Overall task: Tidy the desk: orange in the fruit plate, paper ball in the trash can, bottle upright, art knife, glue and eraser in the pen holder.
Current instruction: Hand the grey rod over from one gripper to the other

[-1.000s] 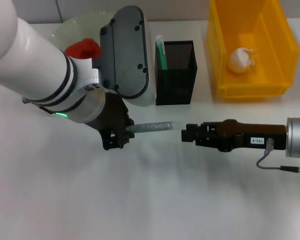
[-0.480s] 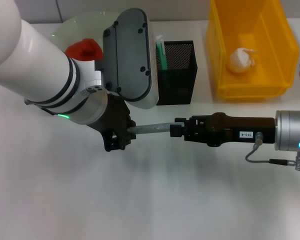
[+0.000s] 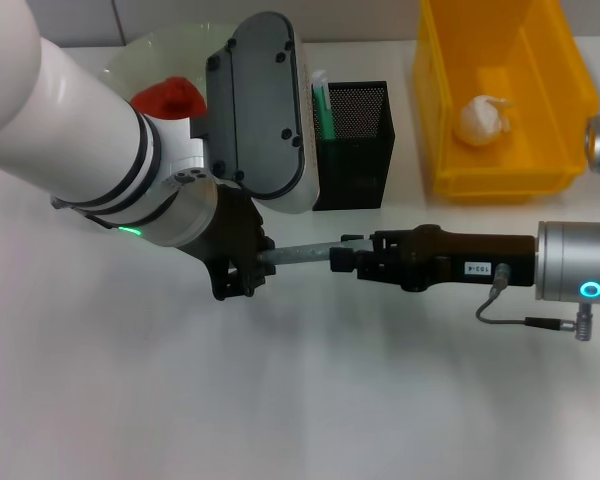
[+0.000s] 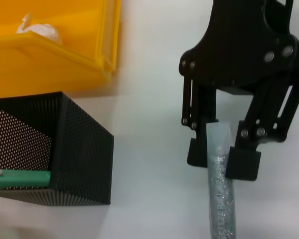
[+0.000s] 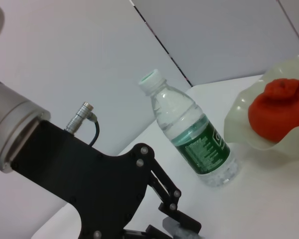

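Observation:
A grey glitter glue (image 3: 300, 255) (image 4: 220, 199) tube lies level above the table, held at one end. My left gripper (image 3: 248, 268) is shut on its left end, and my right gripper (image 3: 342, 260) (image 4: 219, 157) is part open around its right tip. The orange (image 3: 168, 97) (image 5: 279, 109) lies in the pale fruit plate (image 3: 160, 45) (image 5: 239, 119). The bottle (image 5: 197, 142) stands upright beside the plate. A paper ball (image 3: 483, 120) (image 4: 40, 31) lies in the yellow trash can (image 3: 500, 180) (image 4: 55, 55). The black mesh pen holder (image 3: 352, 150) (image 4: 84, 164) holds a green tool (image 3: 322, 110). The eraser is out of view.
My left arm's white body covers the table's left part and hides the bottle in the head view. The pen holder stands just behind the glue, and the trash can is at the back right. Bare white table lies in front of both grippers.
My right gripper has moved left, from a gap beside the glue's free tip to part open around it. My left gripper has kept hold of the glue in nearly the same place.

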Robot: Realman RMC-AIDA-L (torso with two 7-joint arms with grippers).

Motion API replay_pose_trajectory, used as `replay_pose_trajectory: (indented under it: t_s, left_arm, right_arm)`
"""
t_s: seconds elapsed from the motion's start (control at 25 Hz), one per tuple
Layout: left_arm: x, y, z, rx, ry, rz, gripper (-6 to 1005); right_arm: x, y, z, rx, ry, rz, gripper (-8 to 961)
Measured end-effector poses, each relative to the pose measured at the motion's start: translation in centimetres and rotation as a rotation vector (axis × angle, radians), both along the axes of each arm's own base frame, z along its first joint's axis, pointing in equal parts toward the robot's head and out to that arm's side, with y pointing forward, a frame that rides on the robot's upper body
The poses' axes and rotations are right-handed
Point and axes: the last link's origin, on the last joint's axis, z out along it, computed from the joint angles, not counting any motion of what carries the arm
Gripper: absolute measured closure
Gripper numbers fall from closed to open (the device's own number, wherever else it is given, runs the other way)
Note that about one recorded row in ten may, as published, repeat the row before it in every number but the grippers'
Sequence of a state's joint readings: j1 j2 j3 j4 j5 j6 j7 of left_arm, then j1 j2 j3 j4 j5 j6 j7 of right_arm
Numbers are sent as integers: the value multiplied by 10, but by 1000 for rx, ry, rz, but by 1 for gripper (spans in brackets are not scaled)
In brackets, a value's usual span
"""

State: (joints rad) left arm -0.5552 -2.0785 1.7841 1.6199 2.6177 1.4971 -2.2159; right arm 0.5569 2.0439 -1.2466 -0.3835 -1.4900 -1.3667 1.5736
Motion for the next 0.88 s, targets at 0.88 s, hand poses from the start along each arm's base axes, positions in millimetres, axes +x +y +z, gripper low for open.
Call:
replay_pose_trajectory:
  t_s: [0.88]
  left_arm:
    - [0,-1,-1,-7,-4,7,816]
  right_arm:
    - [-3,-1,-5,0,-4,16,619]
